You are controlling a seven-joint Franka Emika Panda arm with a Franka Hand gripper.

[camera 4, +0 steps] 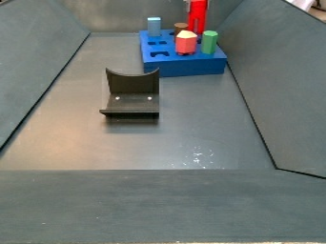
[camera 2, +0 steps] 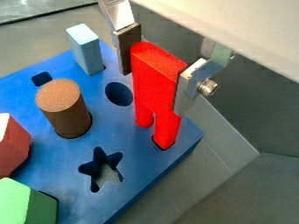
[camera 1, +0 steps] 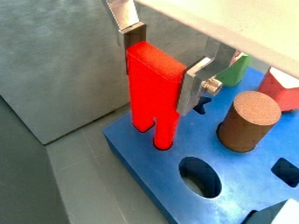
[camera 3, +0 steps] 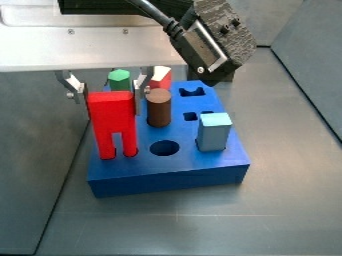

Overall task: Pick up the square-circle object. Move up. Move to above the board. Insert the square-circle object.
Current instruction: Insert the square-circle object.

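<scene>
My gripper (camera 1: 163,61) straddles the top of the red block (camera 1: 153,92), fingers (camera 1: 197,77) pressed on its sides, so clamping, not released. Block stands upright, long axis vertical, legs down in the blue board (camera 1: 152,171) at its corner. It lies straight below my hand; lifting clear means going straight up.

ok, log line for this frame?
gripper: closed, straddling square-circle object | object: upright, legs in board | phase: insert
</scene>
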